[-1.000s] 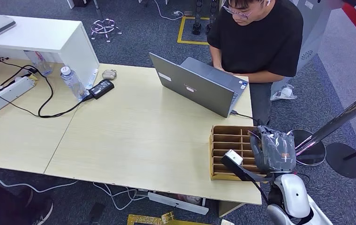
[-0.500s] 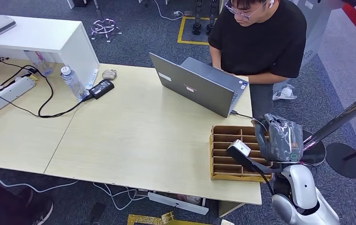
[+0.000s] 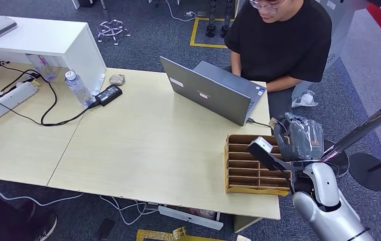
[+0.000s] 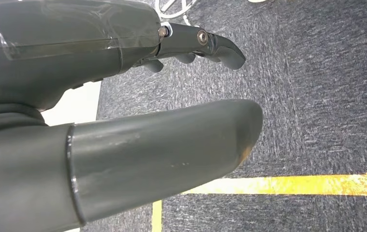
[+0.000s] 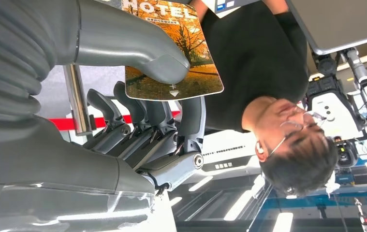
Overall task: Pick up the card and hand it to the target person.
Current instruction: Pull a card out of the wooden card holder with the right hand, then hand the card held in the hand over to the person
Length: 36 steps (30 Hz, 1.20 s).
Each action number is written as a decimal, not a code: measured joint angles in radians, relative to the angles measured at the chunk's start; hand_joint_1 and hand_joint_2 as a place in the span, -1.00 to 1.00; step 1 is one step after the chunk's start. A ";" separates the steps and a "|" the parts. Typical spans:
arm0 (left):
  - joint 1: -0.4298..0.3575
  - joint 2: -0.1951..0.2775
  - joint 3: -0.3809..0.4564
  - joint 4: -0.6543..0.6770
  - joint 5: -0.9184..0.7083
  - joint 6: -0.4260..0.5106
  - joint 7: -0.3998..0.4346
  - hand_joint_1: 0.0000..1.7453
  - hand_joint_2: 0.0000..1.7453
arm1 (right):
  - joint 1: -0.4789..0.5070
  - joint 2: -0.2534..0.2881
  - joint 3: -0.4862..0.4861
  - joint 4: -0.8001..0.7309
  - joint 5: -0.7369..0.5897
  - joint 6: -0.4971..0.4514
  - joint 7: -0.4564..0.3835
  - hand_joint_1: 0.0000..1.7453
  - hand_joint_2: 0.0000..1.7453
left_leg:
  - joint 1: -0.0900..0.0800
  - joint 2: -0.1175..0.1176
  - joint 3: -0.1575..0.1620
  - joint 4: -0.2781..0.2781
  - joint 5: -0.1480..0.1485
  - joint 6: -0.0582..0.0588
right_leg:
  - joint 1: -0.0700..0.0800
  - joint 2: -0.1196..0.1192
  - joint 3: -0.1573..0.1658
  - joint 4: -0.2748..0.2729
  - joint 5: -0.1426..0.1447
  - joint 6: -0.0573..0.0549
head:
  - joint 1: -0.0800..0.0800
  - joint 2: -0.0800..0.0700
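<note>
In the right wrist view a card (image 5: 201,46) with an orange autumn picture and the word HOTEL is pinched between my right hand's thumb (image 5: 138,50) and its dark fingers (image 5: 162,121). In the head view my right hand (image 3: 298,138) hovers over the far right corner of a wooden slotted card box (image 3: 248,163), close to the person (image 3: 278,40) in a black T-shirt. That person leans over a grey laptop (image 3: 208,93) on the table's far side and appears behind the card in the right wrist view (image 5: 268,72). My left hand (image 4: 123,121) hangs over the carpet, holding nothing, thumb and fingers apart.
The pale wooden table (image 3: 143,145) carries a water bottle (image 3: 78,88), a black power adapter (image 3: 109,94) with its cable, and a power strip (image 3: 7,100). A white cabinet (image 3: 52,42) stands at the far left. A metal barrier pole (image 3: 364,128) slants past my right arm.
My right hand has risen from the near part of the card box and moved farther from me toward the person. The person has straightened slightly.
</note>
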 joint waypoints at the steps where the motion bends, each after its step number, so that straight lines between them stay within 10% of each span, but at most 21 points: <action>1: 0.000 0.000 0.000 0.000 0.000 0.000 0.000 -1.00 -1.00 | -0.004 0.002 0.002 0.009 -0.002 -0.001 -0.001 0.75 1.00 | 0.000 0.000 0.000 0.000 0.000 0.000 | 0.000 0.000 0.000 0.000 0.000 0.000 | 0.000 0.000; 36: 0.000 -0.007 -0.009 0.000 -0.026 -0.028 -0.001 -1.00 -1.00 | -0.074 0.051 0.019 0.258 -0.084 -0.191 -0.067 0.68 1.00 | 0.000 0.000 0.000 0.000 0.000 0.000 | 0.000 0.000 0.000 0.000 0.000 0.000 | 0.000 0.000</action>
